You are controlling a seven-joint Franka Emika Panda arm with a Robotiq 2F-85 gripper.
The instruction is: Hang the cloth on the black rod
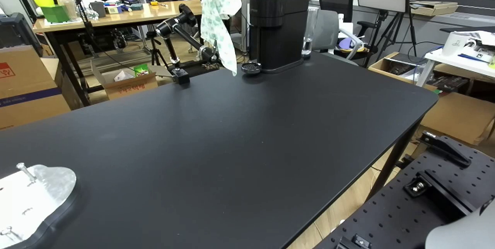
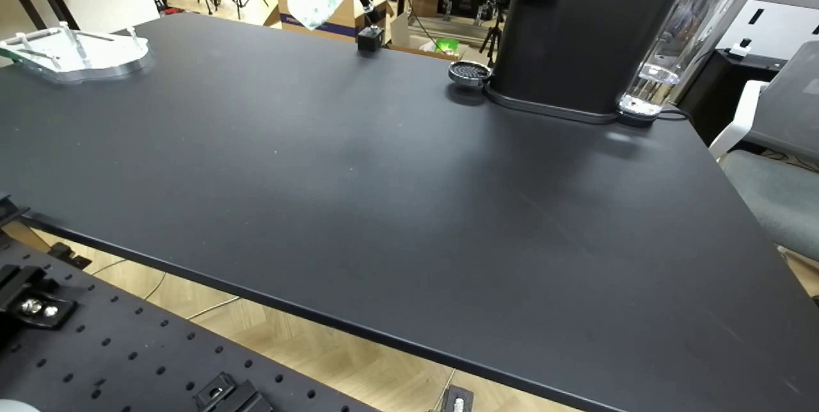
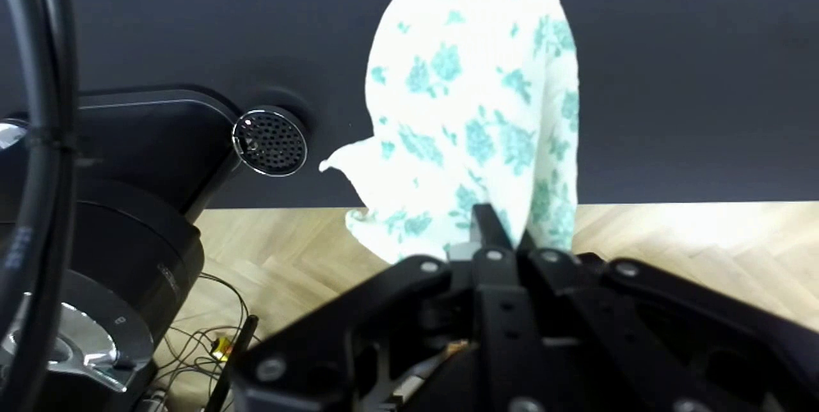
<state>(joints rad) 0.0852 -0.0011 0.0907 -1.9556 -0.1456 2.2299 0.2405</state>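
Lifting looks done – the cloth [image 3: 473,92] dangles below the jaws, which are pinched on its top – but hanging seems unfinished: draping it over the black rod [image 1: 188,36], also below the jaws, and letting go apparently remain.

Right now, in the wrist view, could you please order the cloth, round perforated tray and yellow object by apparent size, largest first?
1. Cloth, though cut off at the top
2. Round perforated tray
3. Yellow object, lower left
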